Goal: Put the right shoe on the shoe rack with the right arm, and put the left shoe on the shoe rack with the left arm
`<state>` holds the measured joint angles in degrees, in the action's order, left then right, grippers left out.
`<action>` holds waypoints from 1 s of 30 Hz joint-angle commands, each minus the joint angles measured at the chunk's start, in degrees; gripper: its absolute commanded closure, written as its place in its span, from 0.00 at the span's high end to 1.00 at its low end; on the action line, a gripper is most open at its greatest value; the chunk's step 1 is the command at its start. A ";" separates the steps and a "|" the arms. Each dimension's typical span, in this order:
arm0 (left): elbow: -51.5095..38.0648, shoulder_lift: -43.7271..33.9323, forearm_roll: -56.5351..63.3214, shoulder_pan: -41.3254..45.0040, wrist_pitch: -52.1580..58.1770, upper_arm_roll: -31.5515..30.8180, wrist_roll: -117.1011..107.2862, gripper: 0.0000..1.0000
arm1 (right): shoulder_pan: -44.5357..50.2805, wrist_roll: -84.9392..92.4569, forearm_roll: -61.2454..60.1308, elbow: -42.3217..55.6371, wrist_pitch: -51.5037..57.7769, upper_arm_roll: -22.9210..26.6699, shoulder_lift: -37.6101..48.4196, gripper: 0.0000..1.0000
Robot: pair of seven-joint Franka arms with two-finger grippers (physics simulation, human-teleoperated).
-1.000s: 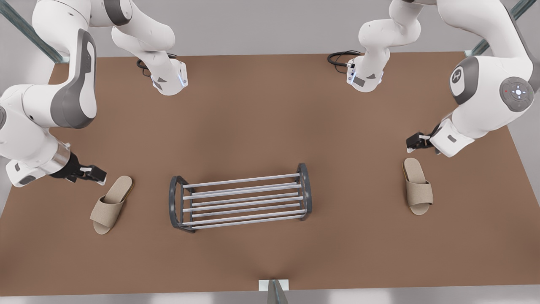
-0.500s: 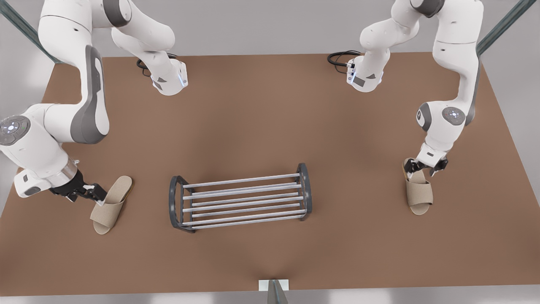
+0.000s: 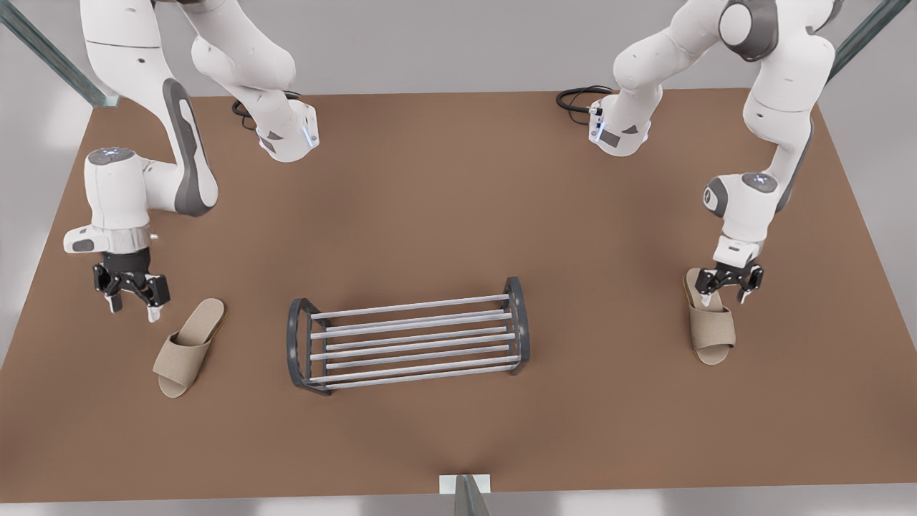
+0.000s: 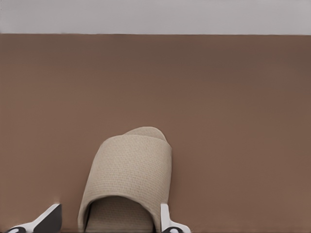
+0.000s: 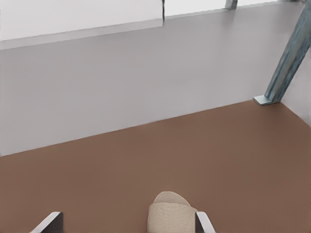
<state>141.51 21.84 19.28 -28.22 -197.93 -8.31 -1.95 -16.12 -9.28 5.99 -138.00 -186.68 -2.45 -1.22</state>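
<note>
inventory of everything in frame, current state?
left shoe: 1, beige slipper, on the table at the front view's right, beside the rack
right shoe: 1, beige slipper, on the table at the front view's left, angled
shoe rack: 1, silver bars with dark grey ends, mid-table between the slippers, nothing on it
table: 1, brown
cables: 2, black, one by each arm base
frame posts: teal, at the table's edges
left gripper: open, straddling the left shoe's heel end
right gripper: open, over the right shoe
</note>
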 commanded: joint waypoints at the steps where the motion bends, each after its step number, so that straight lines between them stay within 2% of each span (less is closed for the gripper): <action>1: -0.53 1.80 0.14 -0.43 -2.38 0.31 -0.24 0.99 | 1.71 -0.65 -0.01 -2.62 -14.15 -0.10 0.96 1.00; 8: -3.70 6.20 2.43 -0.34 -2.38 3.12 -0.16 0.99 | 0.65 -0.21 -0.02 -7.64 -14.24 -0.01 -4.40 1.00; 10: -4.05 6.90 3.30 -0.43 -2.38 3.12 -0.16 0.99 | 1.44 -0.21 -0.10 -7.20 -14.24 -0.01 -7.91 1.00; 14: -5.63 9.01 4.63 -0.43 -2.38 3.21 -0.24 0.99 | 1.80 -0.39 -0.19 -7.46 -14.24 -0.10 -8.97 1.00; 19: -7.74 10.24 9.20 -3.15 -2.38 3.39 -0.16 0.99 | 1.44 -0.39 -0.54 -4.30 -14.33 -0.10 -16.71 1.00; 27: -8.18 10.50 8.76 -2.71 -2.38 3.30 -0.16 0.97 | -6.82 3.22 5.17 -4.04 -14.42 -0.10 -18.90 1.00; 30: -8.18 10.77 8.58 -2.63 -2.38 3.21 -0.24 0.92 | -7.78 3.22 6.05 -3.60 -14.42 -0.10 -20.39 1.00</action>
<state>133.24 32.57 27.94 -30.88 -200.32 -5.08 -2.13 -23.68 -8.25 10.69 -141.59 -200.99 -2.54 -21.32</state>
